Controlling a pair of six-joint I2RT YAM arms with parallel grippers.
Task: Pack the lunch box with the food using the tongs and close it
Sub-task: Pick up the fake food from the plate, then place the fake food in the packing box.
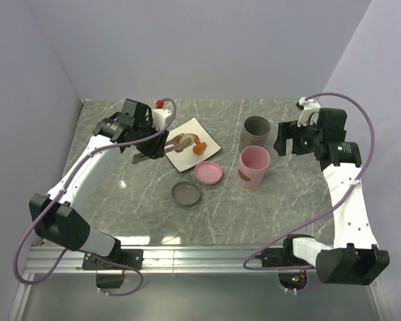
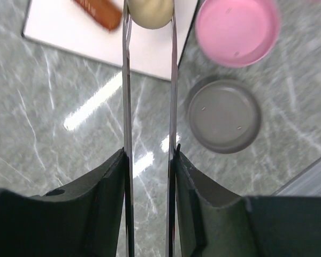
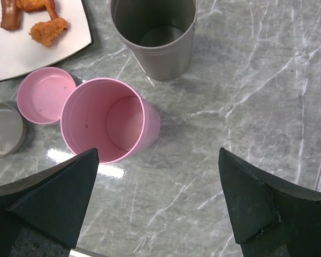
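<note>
1. Left fingers [image 1: 149, 148]: mine, pinching the tongs [image 2: 127, 96], one metal arm against each pad. In the top view the tongs run toward 2 o'clock, crossing the plate's 9 o'clock edge.
2. Tong tips: one on either side of the ball [image 2: 150, 13]. Both arms seem to touch its sides. The ball is over the plate; I cannot tell whether it rests there or is lifted.
3. Right fingers [image 1: 291, 142]: mine, spread wide with nothing between them, hanging above the counter [image 1: 140, 214] at 3 o'clock of the grey cup.
4. Plate [image 1: 204, 132]: white, square, set cornerwise at mid-counter.
5. Sausage [image 1: 178, 141]: brown, on the plate, near the ball at its 10 o'clock in my left wrist view.
6. Curved piece [image 3: 36, 4] and nugget [image 3: 49, 29]: orange-brown, on the plate toward its 4 o'clock side in the top view.
7. Pink lid [image 1: 208, 172]: flat on the counter, just off the plate's 5 o'clock edge.
8. Grey lid [image 1: 186, 194]: flat on the counter, just beside the pink lid at its 7 o'clock.
9. Pink cup [image 1: 254, 167]: upright, mouth open, at 3 o'clock of the pink lid.
10. Grey cup [image 1: 256, 132]: upright, mouth open, at 12 o'clock of the pink cup, apart from it.
</note>
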